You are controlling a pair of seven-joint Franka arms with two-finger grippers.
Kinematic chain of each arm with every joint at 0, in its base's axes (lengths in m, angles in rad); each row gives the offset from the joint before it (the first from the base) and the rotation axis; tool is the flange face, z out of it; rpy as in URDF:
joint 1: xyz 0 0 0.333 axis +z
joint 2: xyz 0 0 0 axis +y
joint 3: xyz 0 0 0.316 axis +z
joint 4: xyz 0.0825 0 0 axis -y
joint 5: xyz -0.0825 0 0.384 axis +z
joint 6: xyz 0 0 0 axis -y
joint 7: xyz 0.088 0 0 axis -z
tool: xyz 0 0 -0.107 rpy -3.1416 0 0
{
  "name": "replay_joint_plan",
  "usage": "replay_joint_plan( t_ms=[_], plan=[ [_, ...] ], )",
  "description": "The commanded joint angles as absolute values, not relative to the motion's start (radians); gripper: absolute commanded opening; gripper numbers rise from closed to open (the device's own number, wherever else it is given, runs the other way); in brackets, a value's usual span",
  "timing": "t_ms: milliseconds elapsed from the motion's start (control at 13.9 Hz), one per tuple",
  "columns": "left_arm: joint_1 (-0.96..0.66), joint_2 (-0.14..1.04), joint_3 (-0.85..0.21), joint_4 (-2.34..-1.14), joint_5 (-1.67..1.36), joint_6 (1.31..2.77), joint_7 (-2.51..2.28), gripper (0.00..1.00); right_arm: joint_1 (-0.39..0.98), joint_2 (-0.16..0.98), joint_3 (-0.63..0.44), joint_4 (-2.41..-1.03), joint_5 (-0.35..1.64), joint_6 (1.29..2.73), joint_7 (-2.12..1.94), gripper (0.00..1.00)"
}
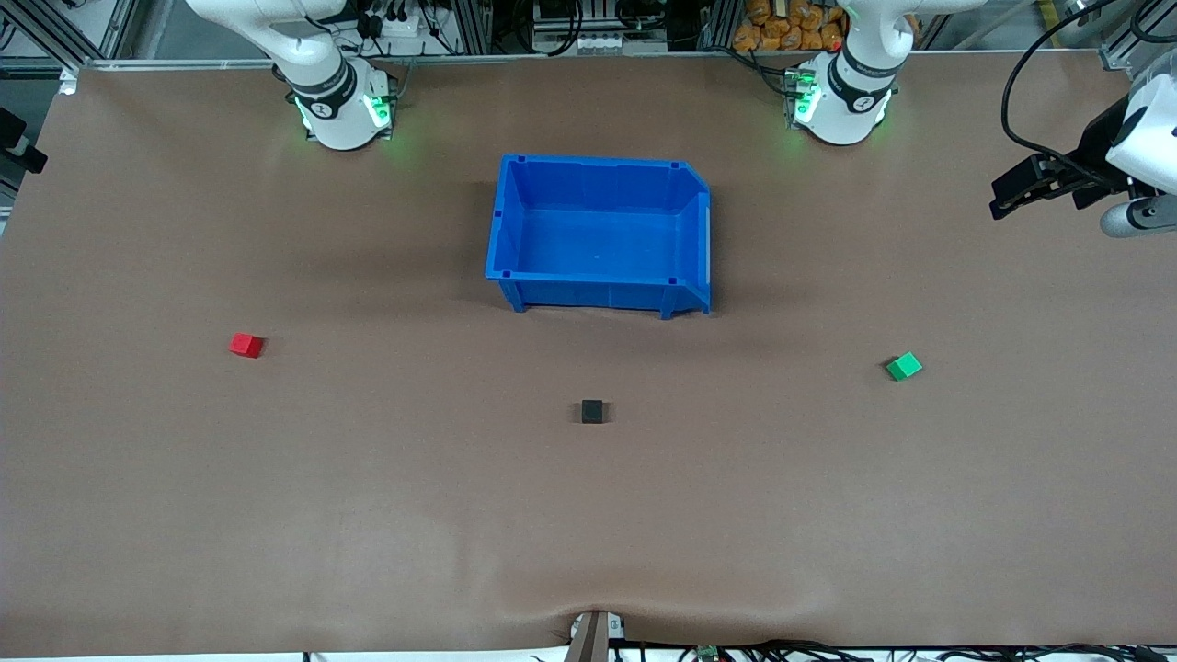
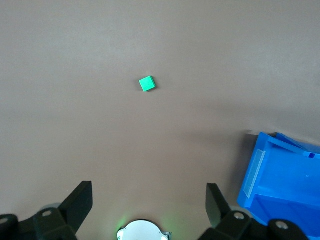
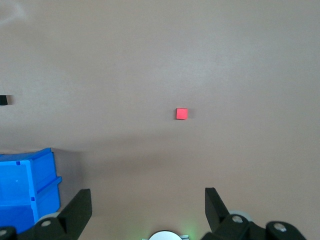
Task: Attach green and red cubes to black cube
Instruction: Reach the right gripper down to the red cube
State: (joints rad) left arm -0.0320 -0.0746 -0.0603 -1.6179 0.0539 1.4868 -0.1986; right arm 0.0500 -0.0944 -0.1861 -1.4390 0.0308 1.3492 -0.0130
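Both arms wait raised, the left hand (image 2: 149, 202) and right hand (image 3: 148, 206) spread wide, holding nothing.

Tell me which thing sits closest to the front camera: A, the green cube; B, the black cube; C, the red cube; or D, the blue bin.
B: the black cube lies lowest in the front view, below the green cube, the red cube and the blue bin.

Black cube (image 1: 592, 411) sits nearest front cam, w/ bin (image 1: 515, 276) farther back; red cube (image 1: 245, 345) toward right arm's end, green cube (image 1: 904, 366) toward left arm's.
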Motion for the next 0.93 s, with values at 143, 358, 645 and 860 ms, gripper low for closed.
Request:
replay_joint_plan(
  t_ms=[143, 358, 645, 860],
  plan=[
    [-0.031, -0.081, -0.06, -1.594, 0.06, 1.462, -0.176, 1.0, 0.031, -0.094, -0.179, -1.436, 0.046, 1.347, -0.028, 1.0],
    [-0.037, -0.067, -0.06, -1.591, 0.06, 1.462, -0.178, 1.0, 0.028, -0.065, -0.181, -1.434, 0.035, 1.348, -0.031, 1.0],
    [-0.029, -0.067, -0.06, -1.595, 0.06, 1.428, -0.173, 1.0, -0.073, 0.049, -0.179, -1.44, 0.044, 1.419, -0.02, 1.0],
    [-0.028, -0.069, -0.06, -1.601, 0.058, 1.411, -0.187, 1.0, -0.086, 0.136, -0.179, -1.442, 0.044, 1.425, -0.02, 1.0]
  ],
)
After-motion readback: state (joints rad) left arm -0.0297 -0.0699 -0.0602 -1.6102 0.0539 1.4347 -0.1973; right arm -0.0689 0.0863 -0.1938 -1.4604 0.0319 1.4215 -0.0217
